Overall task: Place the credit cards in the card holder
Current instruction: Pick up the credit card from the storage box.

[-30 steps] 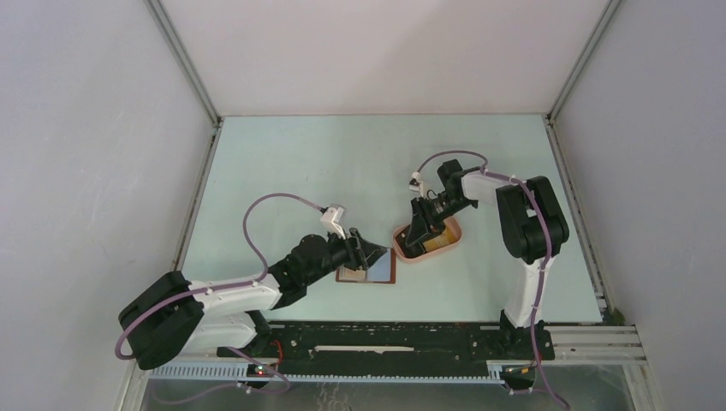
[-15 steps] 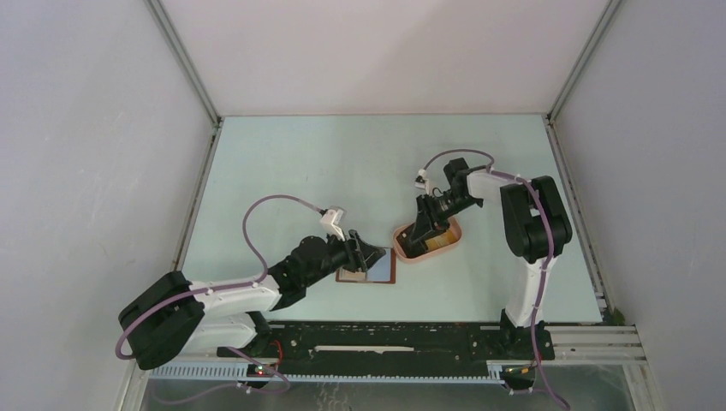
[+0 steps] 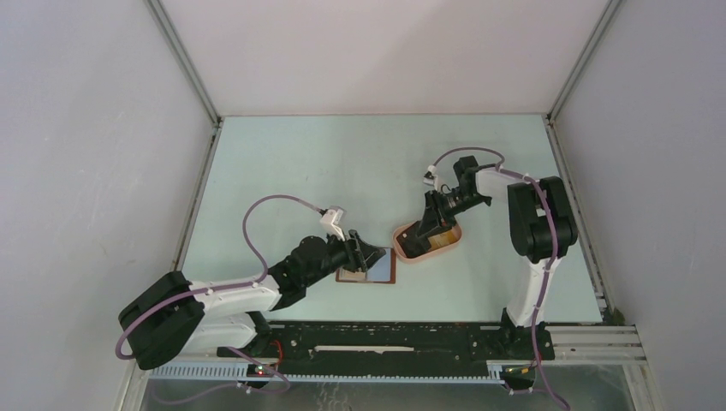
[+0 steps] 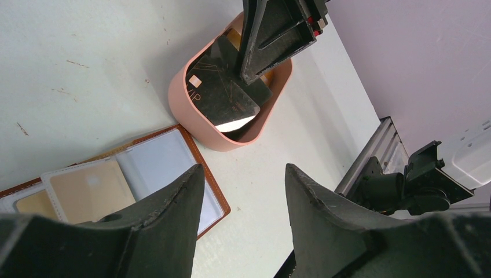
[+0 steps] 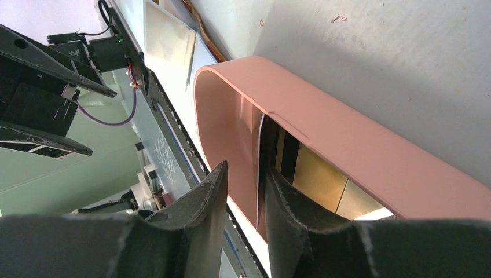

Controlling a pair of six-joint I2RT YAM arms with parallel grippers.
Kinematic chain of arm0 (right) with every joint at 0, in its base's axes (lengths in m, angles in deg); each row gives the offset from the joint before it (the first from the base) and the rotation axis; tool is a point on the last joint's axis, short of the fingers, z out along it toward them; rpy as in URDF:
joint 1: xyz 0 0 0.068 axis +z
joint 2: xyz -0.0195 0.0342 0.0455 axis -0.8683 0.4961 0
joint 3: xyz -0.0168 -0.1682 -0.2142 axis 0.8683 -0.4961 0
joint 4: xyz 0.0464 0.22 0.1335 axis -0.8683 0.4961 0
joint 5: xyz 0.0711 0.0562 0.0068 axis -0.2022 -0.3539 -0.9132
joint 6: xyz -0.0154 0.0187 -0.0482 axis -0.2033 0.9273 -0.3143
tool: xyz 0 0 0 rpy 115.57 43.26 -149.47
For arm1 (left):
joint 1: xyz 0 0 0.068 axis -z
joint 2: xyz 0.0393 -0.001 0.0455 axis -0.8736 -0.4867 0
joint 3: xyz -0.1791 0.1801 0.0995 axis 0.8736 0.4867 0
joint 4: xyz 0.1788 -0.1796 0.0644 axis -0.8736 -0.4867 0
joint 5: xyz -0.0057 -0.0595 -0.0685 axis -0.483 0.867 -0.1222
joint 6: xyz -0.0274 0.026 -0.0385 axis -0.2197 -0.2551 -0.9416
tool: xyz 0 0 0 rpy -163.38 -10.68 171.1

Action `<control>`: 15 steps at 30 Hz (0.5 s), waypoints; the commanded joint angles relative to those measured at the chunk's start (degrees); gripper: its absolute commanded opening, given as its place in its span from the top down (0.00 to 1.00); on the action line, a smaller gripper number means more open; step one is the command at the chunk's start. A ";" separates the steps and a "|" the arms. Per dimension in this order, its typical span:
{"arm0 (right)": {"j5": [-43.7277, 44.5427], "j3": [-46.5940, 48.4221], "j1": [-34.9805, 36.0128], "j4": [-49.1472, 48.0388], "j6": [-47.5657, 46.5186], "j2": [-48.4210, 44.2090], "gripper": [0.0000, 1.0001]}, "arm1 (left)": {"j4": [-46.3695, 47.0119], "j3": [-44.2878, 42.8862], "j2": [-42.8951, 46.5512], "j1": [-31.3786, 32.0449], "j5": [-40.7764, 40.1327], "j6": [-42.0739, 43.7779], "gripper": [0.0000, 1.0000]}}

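The card holder (image 3: 377, 276) lies open on the table; the left wrist view shows its grey-blue pockets (image 4: 155, 165) with a tan card (image 4: 87, 191) in one. The pink tray (image 3: 450, 241) holds a black card (image 4: 223, 95), tilted up on edge, and tan cards (image 5: 315, 174). My right gripper (image 3: 415, 241) reaches into the tray. Its jaws stand narrowly apart around the black card's edge (image 5: 258, 168); the card lies against one finger (image 5: 284, 202), with a gap to the other. My left gripper (image 3: 377, 254) is open and empty just above the holder's right edge (image 4: 243, 171).
The pink tray's wall (image 4: 186, 113) stands just right of the open holder. The black rail (image 3: 385, 342) at the table's near edge lies well clear of the left gripper. Frame posts and walls bound the table.
The right arm's wrist has swung to the right and back while its gripper stays in the tray at the card. The left arm and the holder have not moved.
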 commanded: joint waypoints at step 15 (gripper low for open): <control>4.21 1.55 -2.29 0.29 -0.67 -7.86 1.00 | 0.43 1.57 3.10 0.22 -1.26 0.68 0.41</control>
